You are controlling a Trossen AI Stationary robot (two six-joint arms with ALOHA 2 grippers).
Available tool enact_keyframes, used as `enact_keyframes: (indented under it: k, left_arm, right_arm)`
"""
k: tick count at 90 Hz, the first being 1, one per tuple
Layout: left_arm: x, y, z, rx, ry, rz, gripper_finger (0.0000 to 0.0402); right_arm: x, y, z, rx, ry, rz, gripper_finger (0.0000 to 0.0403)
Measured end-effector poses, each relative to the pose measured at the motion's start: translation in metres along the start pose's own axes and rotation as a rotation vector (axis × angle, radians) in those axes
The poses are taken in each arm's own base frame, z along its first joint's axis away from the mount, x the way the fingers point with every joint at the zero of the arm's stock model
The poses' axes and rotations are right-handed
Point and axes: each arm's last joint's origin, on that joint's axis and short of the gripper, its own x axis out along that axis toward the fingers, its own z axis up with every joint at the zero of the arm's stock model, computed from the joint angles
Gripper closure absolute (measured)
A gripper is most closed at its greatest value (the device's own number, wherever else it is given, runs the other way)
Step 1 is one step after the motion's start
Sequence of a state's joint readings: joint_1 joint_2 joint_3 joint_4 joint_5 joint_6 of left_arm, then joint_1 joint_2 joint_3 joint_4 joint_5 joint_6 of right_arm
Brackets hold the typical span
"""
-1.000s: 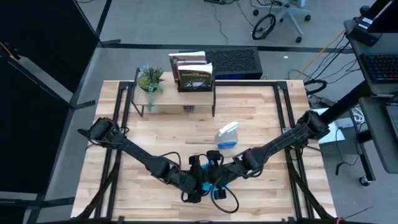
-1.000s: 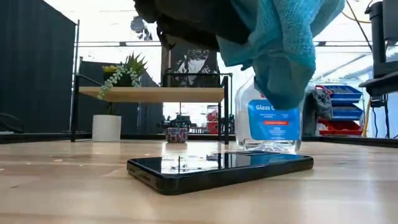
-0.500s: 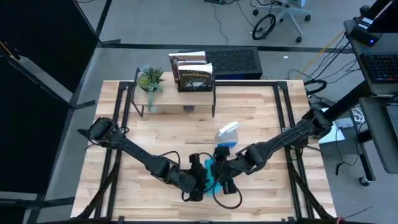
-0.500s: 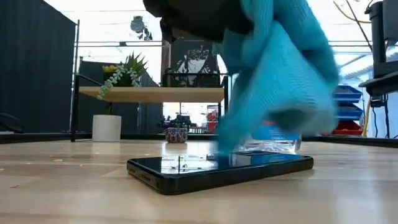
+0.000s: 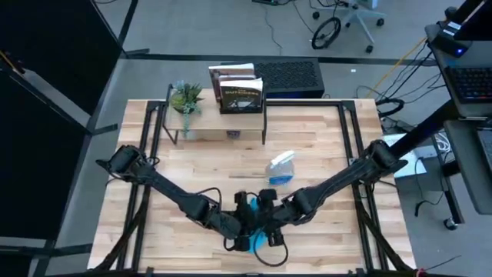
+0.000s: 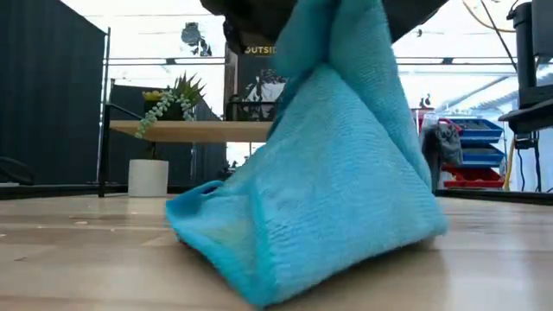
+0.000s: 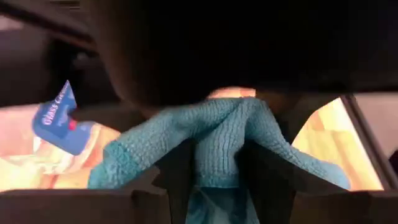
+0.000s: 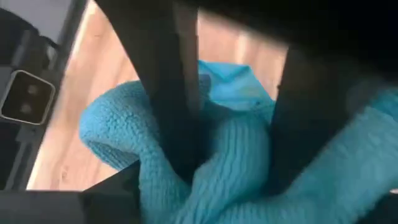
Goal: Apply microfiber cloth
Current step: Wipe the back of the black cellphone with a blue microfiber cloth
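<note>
The left pincer is pinching one bunched edge of the microfiber cloth. The cloth is hanging down and draped over the phone on the counter, near its front edge. The right pincer is pinching the cloth too, right beside the left one.

Two matte black arms are showing thick rounded joint housings. A thin black cable is looping out just beside the right pincer, and the left pincer is showing the same dark finish. Flat, square-edged dark fingers are looking unmarked.
</note>
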State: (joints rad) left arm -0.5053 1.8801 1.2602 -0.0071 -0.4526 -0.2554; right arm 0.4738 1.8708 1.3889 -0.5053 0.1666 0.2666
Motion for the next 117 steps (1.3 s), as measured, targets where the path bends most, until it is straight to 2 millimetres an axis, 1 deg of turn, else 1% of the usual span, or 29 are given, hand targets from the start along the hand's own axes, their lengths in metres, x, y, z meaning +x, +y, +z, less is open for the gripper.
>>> enact_keyframes:
  k: [9, 17, 23, 26, 32, 43, 57, 61, 67, 71, 77, 85, 101, 110, 117]
  left_arm:
    - [0.000, 0.001, -0.002, 0.007, 0.018, 0.009, 0.0277]
    - [0.000, 0.000, -0.003, -0.004, 0.027, 0.004, 0.0277]
    - [-0.003, 0.002, -0.004, 0.001, 0.048, 0.016, 0.0276]
    - [-0.004, 0.002, -0.003, -0.002, 0.048, 0.016, 0.0276]
    - [-0.006, 0.002, -0.003, 0.005, 0.058, 0.016, 0.0276]
    - [-0.018, -0.001, 0.000, -0.011, 0.066, 0.004, 0.0276]
    - [-0.031, -0.002, -0.004, -0.045, 0.141, 0.017, 0.0276]
    - [-0.034, -0.004, -0.006, -0.052, 0.156, 0.014, 0.0276]
    - [-0.038, -0.010, -0.008, -0.063, 0.161, -0.005, 0.0276]
    - [-0.038, -0.014, -0.012, -0.076, 0.169, -0.018, 0.0276]
    - [-0.032, -0.019, -0.020, -0.107, 0.199, -0.043, 0.0276]
    - [-0.021, -0.025, -0.034, -0.122, 0.261, -0.069, 0.0276]
    - [-0.002, -0.039, -0.041, -0.174, 0.249, -0.225, 0.0276]
    - [0.011, -0.037, -0.051, -0.177, 0.284, -0.236, 0.0276]
    - [0.015, -0.034, -0.054, -0.197, 0.314, -0.238, 0.0276]
  right_arm:
    - [0.005, -0.001, -0.002, -0.005, 0.016, -0.018, 0.0252]
    - [0.006, -0.001, -0.005, -0.029, 0.045, -0.037, 0.0317]
    - [0.003, -0.004, -0.012, -0.051, 0.119, -0.055, 0.0369]
    - [0.000, -0.006, -0.017, -0.061, 0.174, -0.070, 0.0384]
    - [-0.010, -0.009, -0.023, -0.053, 0.236, -0.111, 0.0390]
    - [-0.038, -0.015, -0.028, -0.053, 0.287, -0.148, 0.0396]
    - [-0.081, -0.021, -0.024, -0.028, 0.215, -0.160, 0.0398]
    - [-0.088, -0.022, -0.021, -0.015, 0.167, -0.164, 0.0398]
    - [-0.089, -0.021, -0.012, 0.000, 0.071, -0.157, 0.0399]
    - [-0.087, -0.018, -0.006, -0.006, 0.013, -0.140, 0.0399]
    - [-0.079, -0.015, 0.001, -0.028, -0.044, -0.120, 0.0400]
    - [-0.059, -0.009, 0.003, -0.054, -0.049, -0.101, 0.0400]
    - [-0.018, -0.002, -0.005, -0.081, 0.040, -0.093, 0.0400]
    - [-0.002, -0.001, -0.010, -0.073, 0.085, -0.087, 0.0400]
    - [0.006, -0.002, -0.015, -0.080, 0.124, -0.117, 0.0401]
